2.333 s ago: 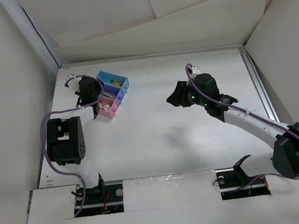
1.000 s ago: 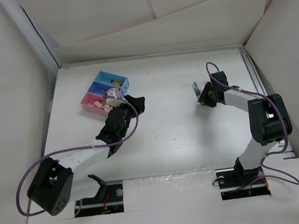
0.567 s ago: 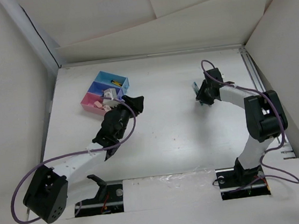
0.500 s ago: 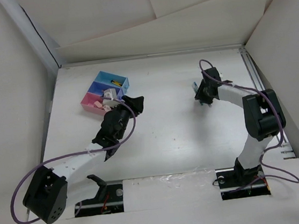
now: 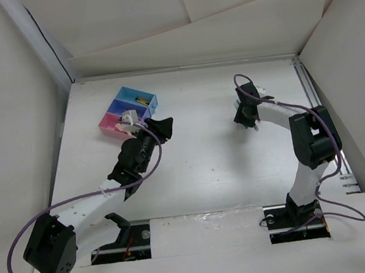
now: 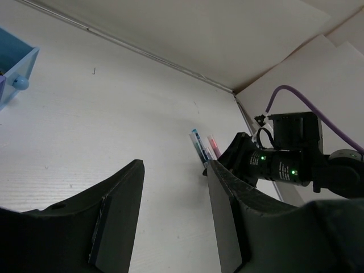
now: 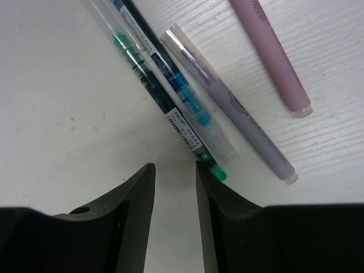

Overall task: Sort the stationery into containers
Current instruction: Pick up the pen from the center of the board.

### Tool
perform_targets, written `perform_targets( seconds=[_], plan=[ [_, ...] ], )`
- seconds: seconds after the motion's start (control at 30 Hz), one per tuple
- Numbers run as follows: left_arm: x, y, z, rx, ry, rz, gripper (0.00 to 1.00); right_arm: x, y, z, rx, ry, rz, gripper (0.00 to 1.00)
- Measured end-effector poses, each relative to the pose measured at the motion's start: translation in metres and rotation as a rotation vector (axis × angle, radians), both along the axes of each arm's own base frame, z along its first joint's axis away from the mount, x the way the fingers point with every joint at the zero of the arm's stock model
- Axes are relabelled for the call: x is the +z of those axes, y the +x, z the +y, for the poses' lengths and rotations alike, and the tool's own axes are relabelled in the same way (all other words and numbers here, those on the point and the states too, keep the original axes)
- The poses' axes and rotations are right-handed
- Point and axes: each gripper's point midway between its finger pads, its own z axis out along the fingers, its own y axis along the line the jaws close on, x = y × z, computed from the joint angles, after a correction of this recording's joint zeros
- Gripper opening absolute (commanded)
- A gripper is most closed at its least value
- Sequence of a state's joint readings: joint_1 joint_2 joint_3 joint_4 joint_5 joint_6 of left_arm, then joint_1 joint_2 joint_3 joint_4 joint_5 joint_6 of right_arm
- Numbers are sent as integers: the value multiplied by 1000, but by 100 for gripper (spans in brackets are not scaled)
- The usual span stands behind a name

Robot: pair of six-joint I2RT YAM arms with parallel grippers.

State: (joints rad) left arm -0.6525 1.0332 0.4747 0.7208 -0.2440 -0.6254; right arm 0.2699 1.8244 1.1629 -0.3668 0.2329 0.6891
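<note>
In the right wrist view several pens lie side by side on the white table: a green pen [image 7: 170, 108] with a barcode label, a blue pen, a lilac pen [image 7: 250, 132] and a pink pen [image 7: 273, 57]. My right gripper [image 7: 174, 170] is open just short of the green pen's end, which touches its right finger's tip; nothing sits between the fingers. The containers [image 5: 127, 112] stand at the far left: light blue, blue-violet and pink bins holding small pieces. My left gripper [image 5: 160, 127] hovers beside them, open and empty, and faces the pens [image 6: 200, 147].
White foam boards wall the table on the left, back and right sides. A metal rail [image 5: 317, 104] runs along the right edge. The right arm [image 6: 290, 165] fills the right side of the left wrist view. A corner of the light blue bin [image 6: 16, 71] shows at its left edge.
My right gripper has slid slightly to the left over the pens, and its jaws have narrowed slightly. The left arm has barely moved.
</note>
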Motion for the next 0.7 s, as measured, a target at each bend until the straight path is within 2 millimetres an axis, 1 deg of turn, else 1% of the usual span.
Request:
perform_targets(
  seconds=[0.17, 0.33, 0.37, 0.47, 0.6, 0.7],
  plan=[
    [-3, 0, 0, -1, 6, 7, 45, 2, 0, -9, -26, -41, 2, 39],
    [-4, 0, 0, -2, 7, 9, 43, 5, 4, -16, -40, -55, -9, 38],
    [-5, 0, -1, -4, 9, 11, 43, 5, 5, -17, -41, -57, -9, 37],
    [-10, 1, -2, -9, 17, 22, 43, 6, 6, -20, -45, -64, -11, 37],
    [-14, 1, -4, -13, 24, 31, 43, 8, 11, -26, -52, -71, -13, 37],
    [-15, 1, -4, -15, 26, 34, 43, 5, 15, -26, -47, -76, -4, 37]
  ],
)
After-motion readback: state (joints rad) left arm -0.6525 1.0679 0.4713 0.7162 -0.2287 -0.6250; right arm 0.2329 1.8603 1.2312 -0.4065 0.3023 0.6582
